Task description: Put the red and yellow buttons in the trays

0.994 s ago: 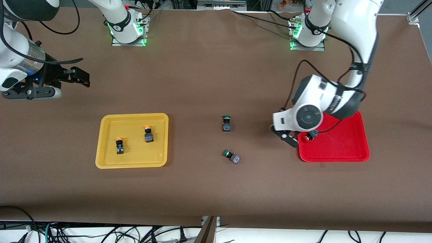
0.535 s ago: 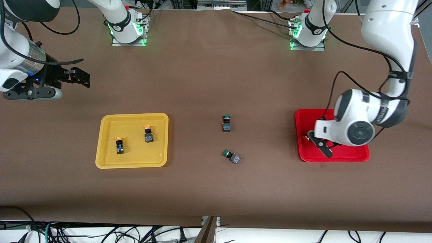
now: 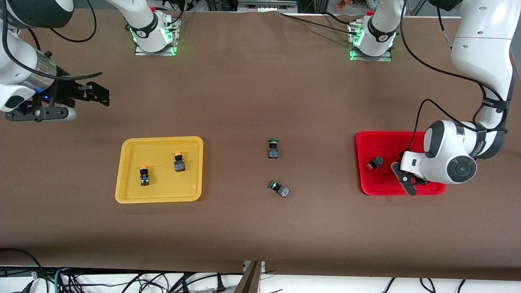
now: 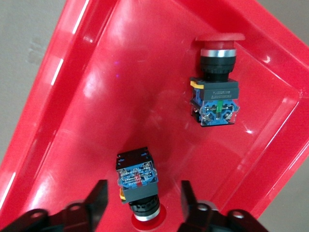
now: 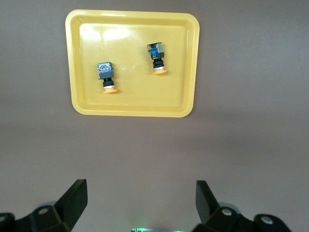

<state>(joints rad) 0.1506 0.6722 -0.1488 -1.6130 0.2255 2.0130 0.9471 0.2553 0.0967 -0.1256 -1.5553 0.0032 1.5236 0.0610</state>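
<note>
Even overhead light is falling on the brown table (image 3: 244,93), leaving only soft, short shadows. White glare streaks are showing on the red tray (image 4: 87,96) walls in the left wrist view, and pale sheen is lying along one rim of the yellow tray (image 5: 77,63). Green lamps are glowing at both arm bases. Focus is holding sharp.

Two red-capped buttons (image 4: 216,82) (image 4: 138,183) lie tipped over in the red tray (image 3: 386,140) at frame right (front view); two yellow-capped buttons (image 3: 179,161) (image 3: 143,175) lie in the yellow tray (image 3: 126,171) at left.

Buttons (image 3: 374,163) in trays (image 3: 384,140)
</note>
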